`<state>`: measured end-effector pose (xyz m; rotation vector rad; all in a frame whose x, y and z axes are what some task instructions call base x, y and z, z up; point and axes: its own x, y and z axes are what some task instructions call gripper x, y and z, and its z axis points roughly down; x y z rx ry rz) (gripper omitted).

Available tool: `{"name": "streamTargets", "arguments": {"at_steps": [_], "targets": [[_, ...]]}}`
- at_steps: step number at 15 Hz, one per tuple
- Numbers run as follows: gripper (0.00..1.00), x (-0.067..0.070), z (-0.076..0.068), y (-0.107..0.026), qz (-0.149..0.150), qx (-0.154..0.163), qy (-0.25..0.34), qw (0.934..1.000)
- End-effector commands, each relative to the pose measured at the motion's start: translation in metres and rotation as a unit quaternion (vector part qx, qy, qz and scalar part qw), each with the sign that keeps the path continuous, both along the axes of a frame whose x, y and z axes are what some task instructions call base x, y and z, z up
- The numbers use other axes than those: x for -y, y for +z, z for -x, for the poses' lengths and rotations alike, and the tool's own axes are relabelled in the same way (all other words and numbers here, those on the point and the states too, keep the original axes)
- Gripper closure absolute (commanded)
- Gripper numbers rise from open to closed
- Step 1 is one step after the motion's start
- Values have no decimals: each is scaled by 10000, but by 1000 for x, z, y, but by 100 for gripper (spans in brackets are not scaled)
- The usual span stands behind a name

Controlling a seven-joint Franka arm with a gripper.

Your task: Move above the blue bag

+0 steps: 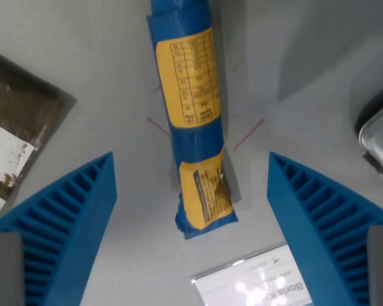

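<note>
Wrist view: gripper spread wide, holding nothing; two ribbed blue fingers at lower left & lower right. Blue bag lies on grey table between them, running from top centre down to mid-frame, w/ yellow label panels. Its lower end sits in the gap betw. fingers, touching neither. Thin red lines on table either side of bag. Brown packet at view's left edge, well apart from bag. Shiny metal obj. at view's right edge, partly cut off. White card at bottom, just below bag end, text too blurred to read.
</note>
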<state>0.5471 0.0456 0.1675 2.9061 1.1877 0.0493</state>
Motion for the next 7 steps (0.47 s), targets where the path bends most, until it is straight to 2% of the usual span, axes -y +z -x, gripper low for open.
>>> {"name": "streamTargets", "arguments": {"at_steps": [1, 7], "targets": [[0, -2, -9, -3, 56, -37, 472, 9989], [0, -2, -9, -4, 58, -37, 318, 9995]]}}
